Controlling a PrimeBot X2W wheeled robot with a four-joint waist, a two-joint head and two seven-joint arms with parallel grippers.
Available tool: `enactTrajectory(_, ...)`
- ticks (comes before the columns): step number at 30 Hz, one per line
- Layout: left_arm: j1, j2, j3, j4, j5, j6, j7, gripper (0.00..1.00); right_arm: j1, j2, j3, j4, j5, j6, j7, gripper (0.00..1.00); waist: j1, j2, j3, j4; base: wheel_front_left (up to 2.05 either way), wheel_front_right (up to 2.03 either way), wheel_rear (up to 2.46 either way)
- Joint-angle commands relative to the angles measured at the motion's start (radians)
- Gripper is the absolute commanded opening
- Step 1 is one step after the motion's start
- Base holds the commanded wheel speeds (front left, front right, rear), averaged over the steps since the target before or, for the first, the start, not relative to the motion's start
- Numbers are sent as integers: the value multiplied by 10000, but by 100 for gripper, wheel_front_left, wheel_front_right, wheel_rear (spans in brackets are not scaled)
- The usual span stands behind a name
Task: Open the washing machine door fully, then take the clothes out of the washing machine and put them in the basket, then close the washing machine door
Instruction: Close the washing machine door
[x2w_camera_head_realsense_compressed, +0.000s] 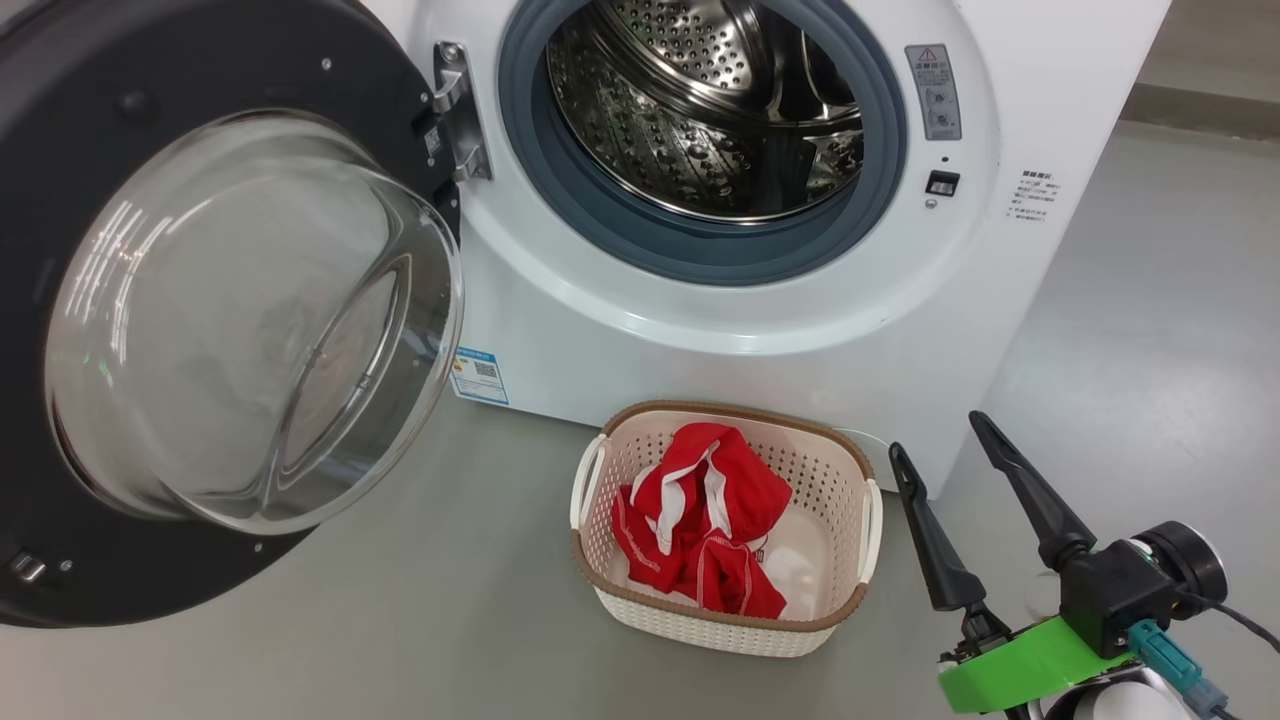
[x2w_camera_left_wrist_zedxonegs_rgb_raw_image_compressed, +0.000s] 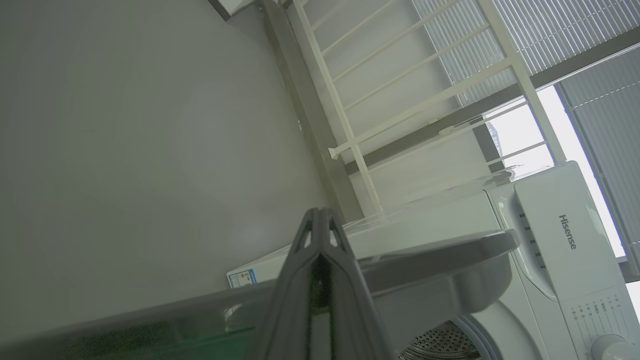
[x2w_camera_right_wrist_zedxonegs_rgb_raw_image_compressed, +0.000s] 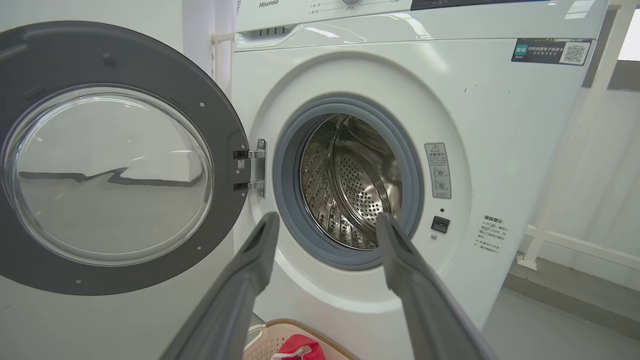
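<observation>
Laundry area: washing machine (x2w_camera_head_realsense_compressed: 700, 330), basket (x2w_camera_head_realsense_compressed: 862, 462), grey floor (x2w_camera_head_realsense_compressed: 400, 600).

You have a smooth grey floor (x2w_camera_head_realsense_compressed: 1150, 300) all around. By the wall, you see a white barred metal railing (x2w_camera_left_wrist_zedxonegs_rgb_raw_image_compressed: 342, 117) beside ribbed pale window blinds (x2w_camera_left_wrist_zedxonegs_rgb_raw_image_compressed: 550, 25).

One washing machine (x2w_camera_head_realsense_compressed: 700, 330), one door (x2w_camera_head_realsense_compressed: 250, 320), one basket (x2w_camera_head_realsense_compressed: 700, 628), one clothes heap (x2w_camera_head_realsense_compressed: 710, 520).

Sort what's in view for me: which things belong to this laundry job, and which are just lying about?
Part of the job: washing machine; washing machine door, swung open; clothes, red, lying in the basket; basket, in front of the machine.
Just lying about: white railing by the wall; window blinds beyond it.
</observation>
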Motion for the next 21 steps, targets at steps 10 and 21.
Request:
enactTrajectory(10, 116, 528, 300, -130, -725, -866, 1157, 0, -490, -82, -105, -425, -103, 48, -51, 100, 0, 0, 293, 30, 0, 0, 0)
enactTrajectory(21, 391, 168, 690, -545, -1495, -1273, 1869, 0, -450, -23, -103, -395, -30, 48, -51, 100, 0, 0, 181, 341, 0, 0, 0)
